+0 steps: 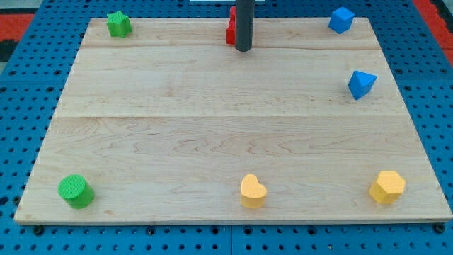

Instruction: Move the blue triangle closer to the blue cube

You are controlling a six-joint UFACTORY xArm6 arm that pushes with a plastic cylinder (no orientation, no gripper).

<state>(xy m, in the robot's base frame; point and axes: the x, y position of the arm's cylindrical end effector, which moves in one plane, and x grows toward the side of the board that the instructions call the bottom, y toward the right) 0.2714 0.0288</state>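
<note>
The blue triangle [362,83] lies near the view's right edge of the wooden board, in the upper part. The blue cube [341,20] sits at the view's top right corner, above and slightly left of the triangle, with a gap between them. My dark rod comes down at the view's top centre; my tip [243,49] rests on the board, far to the left of both blue blocks. It stands right against a red block [231,30], which it partly hides.
A green star [119,24] sits at the top left. A green cylinder [75,191] is at the bottom left. A yellow heart [253,190] is at the bottom centre and a yellow hexagon [387,187] at the bottom right. The wooden board [212,127] lies on a blue pegboard.
</note>
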